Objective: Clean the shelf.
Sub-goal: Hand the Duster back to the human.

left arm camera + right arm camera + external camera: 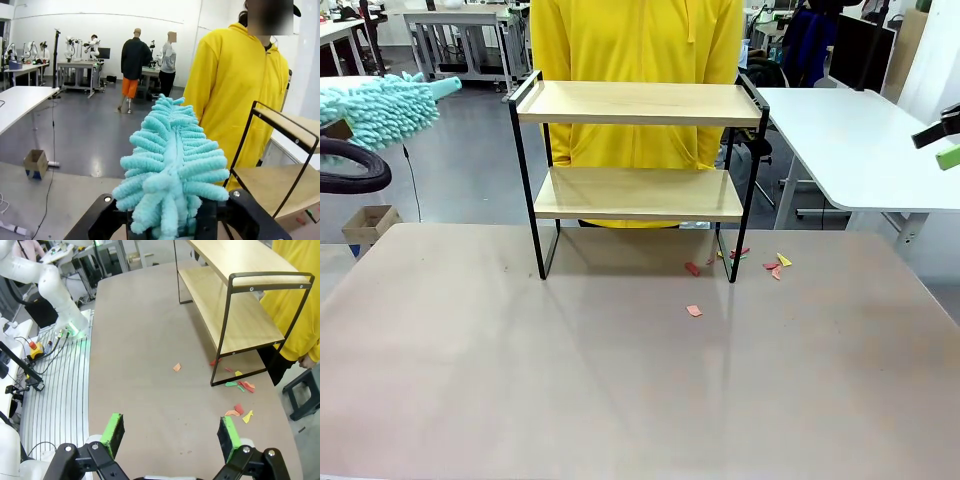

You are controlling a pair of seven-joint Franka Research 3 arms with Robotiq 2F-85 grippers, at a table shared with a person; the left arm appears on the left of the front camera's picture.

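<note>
The shelf [638,104] stands at the far side of the table, two light wooden boards in a thin black frame. It also appears at the right in the left wrist view [287,131] and top right in the right wrist view [235,300]. My left gripper [172,226] is shut on a fluffy teal duster [170,162], held up left of the shelf; the duster [378,108] shows at the front view's left edge. My right gripper [171,435] is open above the table's right side, green pads [114,432] apart. The right gripper [942,143] hangs at the picture's right edge.
Small coloured paper scraps [775,265] lie on the table by the shelf's right legs, one more [693,311] nearer the middle; the scraps [240,386] also show from the right wrist. A person in a yellow hoodie [635,40] stands behind the shelf. A white table [860,140] is at the right.
</note>
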